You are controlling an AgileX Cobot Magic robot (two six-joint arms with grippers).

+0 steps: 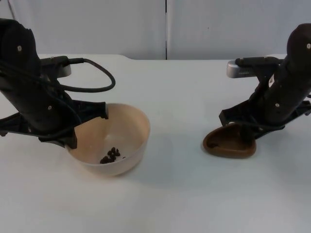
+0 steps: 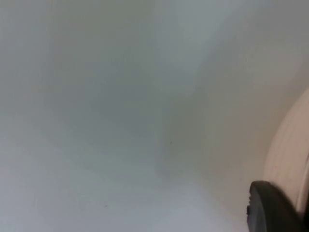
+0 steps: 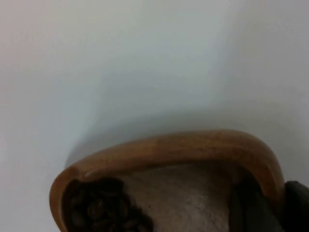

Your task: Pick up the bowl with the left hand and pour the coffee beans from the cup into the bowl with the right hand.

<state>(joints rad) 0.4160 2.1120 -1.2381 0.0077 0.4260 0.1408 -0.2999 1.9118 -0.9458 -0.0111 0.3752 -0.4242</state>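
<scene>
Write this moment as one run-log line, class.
left gripper: grips rim of cream plastic bowl, few coffee beans inside | right gripper: at brown wooden cup, beans inside | white table

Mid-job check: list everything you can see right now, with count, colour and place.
bowl: one, beige, on the left side of the table, tilted, left gripper at its rim
coffee beans in bowl: a small cluster, dark brown, at the bowl's bottom
cup: one, brown wooden, on the right side of the table, right gripper at its rim
coffee beans in cup: a pile, dark brown, inside the cup
table: one, white
partition wall: one, grey, behind the table
left gripper: one, black, at the bowl's rim
right gripper: one, black, at the cup's rim
</scene>
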